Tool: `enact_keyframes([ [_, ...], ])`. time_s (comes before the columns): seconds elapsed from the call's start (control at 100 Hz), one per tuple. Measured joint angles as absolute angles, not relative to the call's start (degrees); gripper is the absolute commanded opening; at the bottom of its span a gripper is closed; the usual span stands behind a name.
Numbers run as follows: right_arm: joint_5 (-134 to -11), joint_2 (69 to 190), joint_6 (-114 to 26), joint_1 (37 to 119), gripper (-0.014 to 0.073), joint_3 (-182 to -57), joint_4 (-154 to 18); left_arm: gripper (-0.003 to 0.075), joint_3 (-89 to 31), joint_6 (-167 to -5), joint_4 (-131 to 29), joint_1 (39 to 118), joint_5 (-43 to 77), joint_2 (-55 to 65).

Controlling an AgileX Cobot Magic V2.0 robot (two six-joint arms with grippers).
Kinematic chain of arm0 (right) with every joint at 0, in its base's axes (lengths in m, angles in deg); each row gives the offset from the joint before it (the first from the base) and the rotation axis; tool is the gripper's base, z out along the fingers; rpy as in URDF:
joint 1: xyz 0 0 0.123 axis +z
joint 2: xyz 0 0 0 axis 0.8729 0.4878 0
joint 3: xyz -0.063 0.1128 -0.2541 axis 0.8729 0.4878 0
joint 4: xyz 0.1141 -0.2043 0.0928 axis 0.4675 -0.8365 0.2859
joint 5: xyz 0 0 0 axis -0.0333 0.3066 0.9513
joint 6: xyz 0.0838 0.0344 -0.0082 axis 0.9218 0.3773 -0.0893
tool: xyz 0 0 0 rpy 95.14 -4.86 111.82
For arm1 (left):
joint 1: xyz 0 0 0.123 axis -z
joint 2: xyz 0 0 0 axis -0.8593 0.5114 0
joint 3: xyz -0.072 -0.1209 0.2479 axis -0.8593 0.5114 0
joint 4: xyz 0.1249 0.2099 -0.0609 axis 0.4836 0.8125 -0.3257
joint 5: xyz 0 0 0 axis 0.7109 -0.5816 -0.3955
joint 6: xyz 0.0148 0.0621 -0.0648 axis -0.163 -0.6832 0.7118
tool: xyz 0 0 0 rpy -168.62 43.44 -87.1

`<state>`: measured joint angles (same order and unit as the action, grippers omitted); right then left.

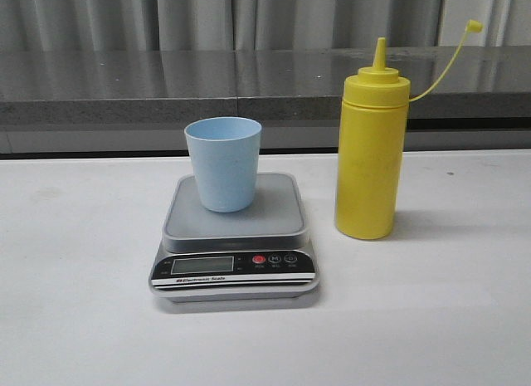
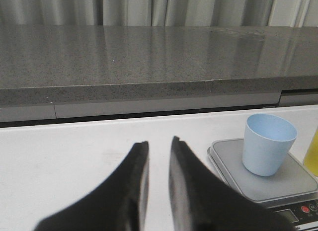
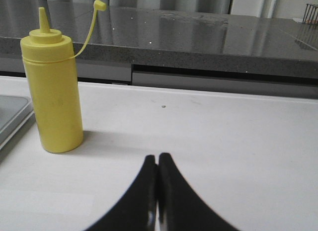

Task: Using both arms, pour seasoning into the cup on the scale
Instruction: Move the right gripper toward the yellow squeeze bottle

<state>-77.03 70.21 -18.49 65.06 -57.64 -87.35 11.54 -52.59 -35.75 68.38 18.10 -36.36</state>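
Cup (image 1: 222, 163) mid-platform — seasoning (image 1: 371, 158) beside

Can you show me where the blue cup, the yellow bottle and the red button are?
Blue cup (image 1: 223, 168): front view, middle of its outer wall.
Yellow squeeze bottle (image 1: 371, 166): front view, middle of its body.
Red button (image 1: 258, 260): front view, on the scale's black panel.

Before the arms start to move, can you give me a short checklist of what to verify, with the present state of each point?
1. Cup stands upright on the scale platform: ok.
2. Seasoning bottle upright on the table, beside the scale: ok.
3. Bottle cap off the nozzle, hanging on its tether: ok.
4. Scale display reads zero: cannot tell, digits too small.
5. Left gripper slightly open, holding nothing: ok.
6. Right gripper open enough to take the bottle: not ok, fingers are shut.
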Motion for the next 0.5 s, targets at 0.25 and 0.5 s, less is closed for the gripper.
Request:
enact_keyframes([
  [0.25,-80.8,70.2,-18.5,65.1,-0.0069,-57.5,-87.4,-0.0020,11.5,-52.6,-35.7,68.4,18.0,-36.4],
  [0.5,-90.1,70.2,-16.0,65.1,-0.0069,-59.9,-87.4,-0.0020,11.5,-52.6,-35.7,68.4,18.0,-36.4],
])
